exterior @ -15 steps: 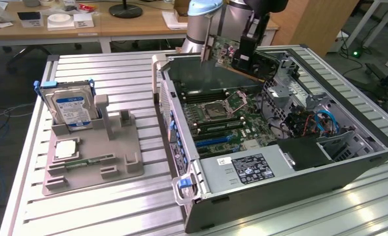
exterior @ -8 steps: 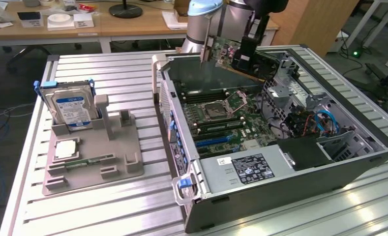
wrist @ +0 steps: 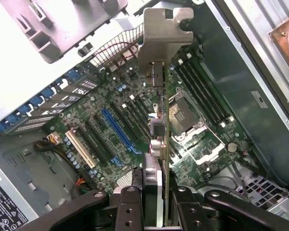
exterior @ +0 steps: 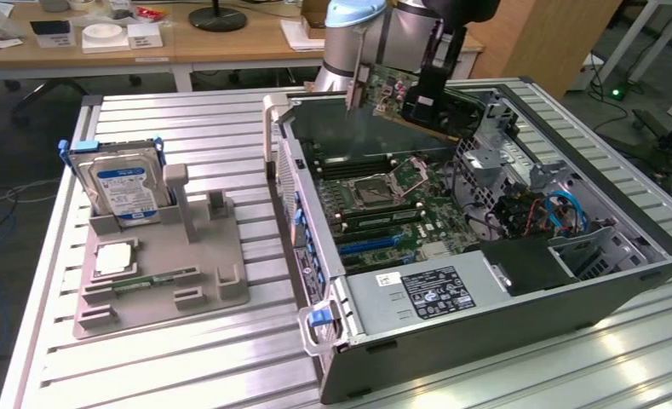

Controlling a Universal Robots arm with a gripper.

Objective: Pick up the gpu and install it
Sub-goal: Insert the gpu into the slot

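**Step in hand:** carrying the gpu to its slot. The pick-up is complete; seating is not yet done.

On the exterior view's left of the computer case (exterior: 347, 341), the grey parts fixture (exterior: 216, 294) carries a hard drive (exterior: 120, 183), a processor chip (exterior: 114, 256) and a memory stick (exterior: 154, 279).

Above the far end of the case, the gripper (exterior: 421, 106) holds the gpu (exterior: 383, 89) upright, clear of the motherboard (exterior: 387, 200) and touching no slot.

In the wrist view, the fingers (wrist: 130, 209) are clenched on the gpu (wrist: 157, 129), one on each face of the card. The card runs edge-on away from the gripper (wrist: 159, 207), with its silver bracket (wrist: 164, 33) at the end farthest from the fingers.

Inside the case beneath the card lie the blue expansion slot (wrist: 118, 130) and the processor socket (wrist: 183, 115). The card's edge line appears between them.

**Judgement:** seating calls for the connector edge to line up over an expansion slot. The card must be kept upright and square to the board before any descent.
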